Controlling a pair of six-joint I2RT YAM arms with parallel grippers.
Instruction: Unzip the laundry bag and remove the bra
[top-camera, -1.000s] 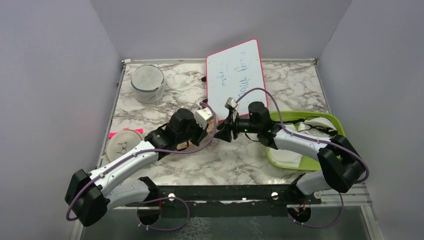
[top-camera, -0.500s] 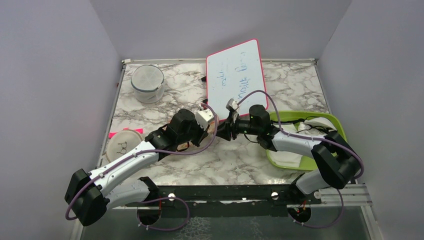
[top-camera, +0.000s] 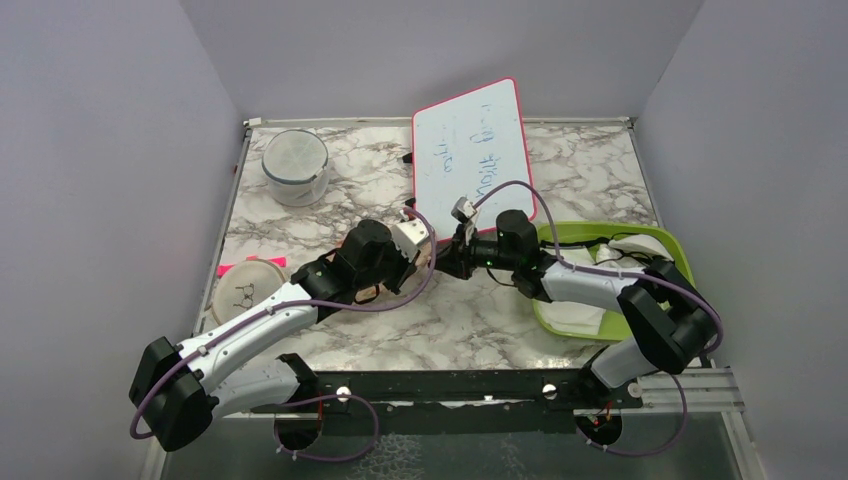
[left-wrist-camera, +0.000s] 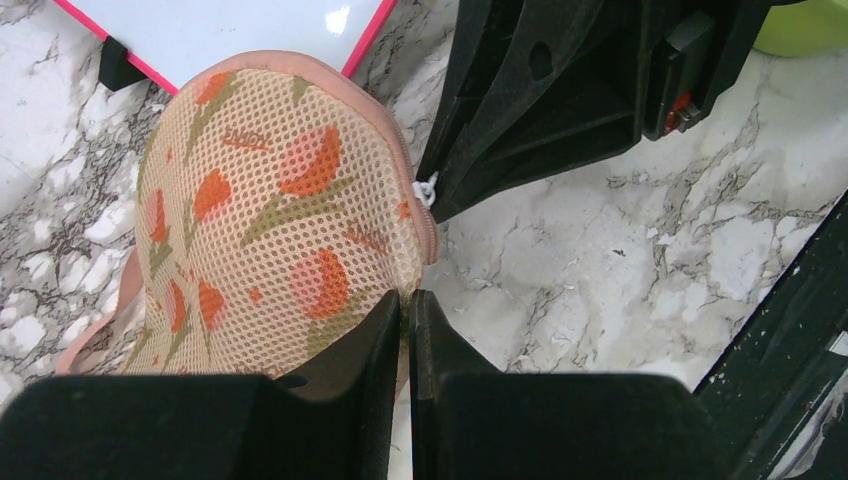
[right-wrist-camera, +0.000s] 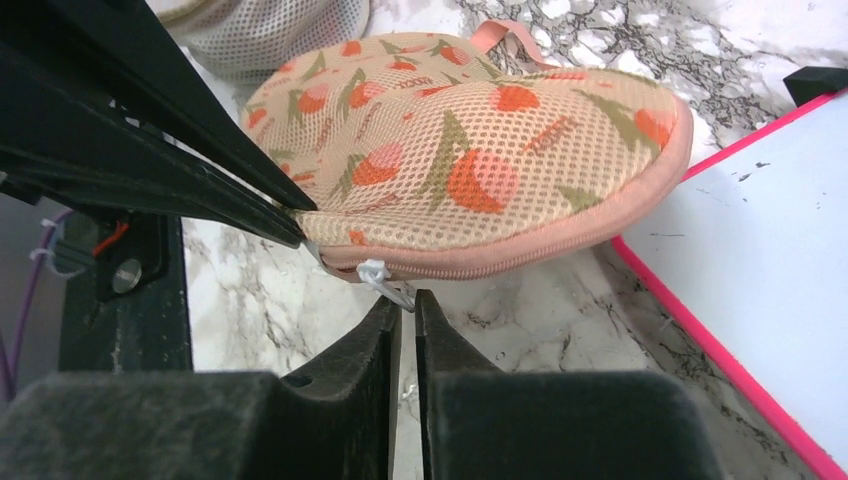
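Left gripper (left-wrist-camera: 407, 302) is being clamped narrowly onto the rim of the laundry bag (left-wrist-camera: 270, 220), apparently so that the pouch is being anchored against the tug of the zip (right-wrist-camera: 520, 252). The bag is being held at the middle of the table (top-camera: 460, 320), beside the near corner of the whiteboard (top-camera: 470, 160), with its mesh face turned up; whether it is being lifted clear cannot be told. Just to its right, the white zip pull (right-wrist-camera: 385, 280) is being pinched by the right gripper (right-wrist-camera: 407, 300), whose fingers (right-wrist-camera: 345, 400) are being pressed almost together around it, probably so that the bag is being readied for opening along the pink edge. Along the visible stretch the zip is being shown closed, and the bra is not being shown anywhere; it is judged to be lying inside. Farther right, white garments (top-camera: 640, 245) are being stored in the green tray (top-camera: 610, 228).
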